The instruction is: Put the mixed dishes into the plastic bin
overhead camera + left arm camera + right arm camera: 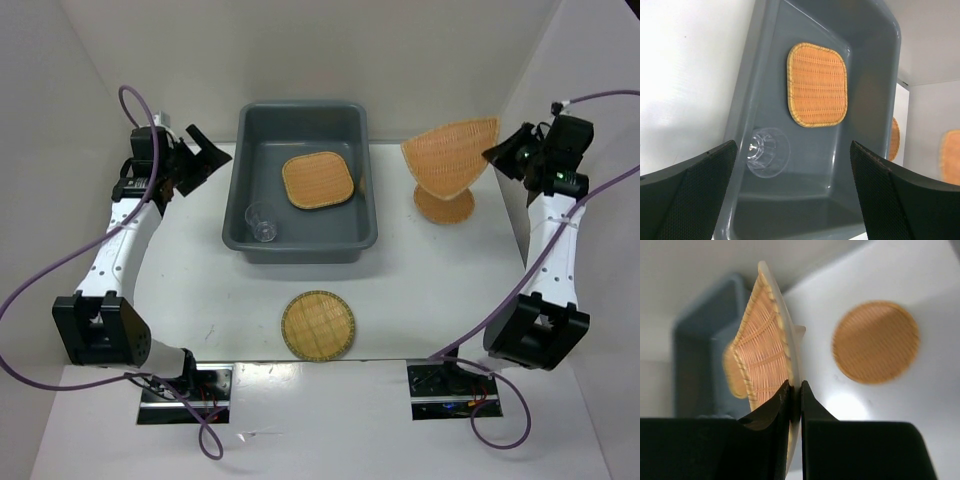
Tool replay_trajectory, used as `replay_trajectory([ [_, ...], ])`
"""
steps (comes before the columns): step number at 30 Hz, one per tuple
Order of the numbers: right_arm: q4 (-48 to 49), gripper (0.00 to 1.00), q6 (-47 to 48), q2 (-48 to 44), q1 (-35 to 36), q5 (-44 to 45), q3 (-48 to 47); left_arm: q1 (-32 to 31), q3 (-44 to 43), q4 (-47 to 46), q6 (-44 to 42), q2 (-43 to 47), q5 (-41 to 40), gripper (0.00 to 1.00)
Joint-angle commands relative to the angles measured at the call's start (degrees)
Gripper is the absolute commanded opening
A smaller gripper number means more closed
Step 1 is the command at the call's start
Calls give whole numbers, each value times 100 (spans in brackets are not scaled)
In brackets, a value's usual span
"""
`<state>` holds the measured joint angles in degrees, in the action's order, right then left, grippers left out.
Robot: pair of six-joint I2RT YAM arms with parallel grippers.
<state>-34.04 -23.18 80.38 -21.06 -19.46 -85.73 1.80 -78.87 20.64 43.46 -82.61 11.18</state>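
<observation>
The dark grey plastic bin (240,180) stands at the table's far middle. Inside it lie a rounded-square bamboo plate (319,181) and a clear plastic cup (262,221) standing upright; both also show in the left wrist view, the plate (817,84) and the cup (767,152). My left gripper (200,160) is open and empty, left of the bin. My right gripper (497,155) is shut on the rim of the fan-shaped plate (452,155), held in the air above a round plate (446,206). The fan plate (765,355) shows edge-on between the fingers. A second round plate (319,325) lies near the front.
White walls close in the table on the left, right and back. The arm bases (100,330) sit at the near corners with purple cables (40,275) looping beside them.
</observation>
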Motion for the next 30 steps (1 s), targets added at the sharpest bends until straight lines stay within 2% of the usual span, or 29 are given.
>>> replay_trajectory([
  [1,932,0,-493,354,-21,-1529,-523,31,169,-157,-171,350,-98,100],
  [6,1356,0,-741,794,882,-1886,-848,31,513,-350,-171,526,-98,100],
  [7,1426,0,-741,882,1302,-1886,-927,31,617,-351,-111,526,-46,100],
  [10,1488,0,-618,1365,2041,-1754,-1366,31,689,-412,-57,588,-46,100],
  [14,1269,0,-407,2138,2631,-1377,-2190,31,689,-412,-57,711,-46,100],
  [24,654,0,6,4124,3336,-1209,-3923,31,988,-412,-110,869,-98,100],
  [30,153,0,59,5338,3468,-884,-5171,31,988,-359,-171,922,-151,100],
])
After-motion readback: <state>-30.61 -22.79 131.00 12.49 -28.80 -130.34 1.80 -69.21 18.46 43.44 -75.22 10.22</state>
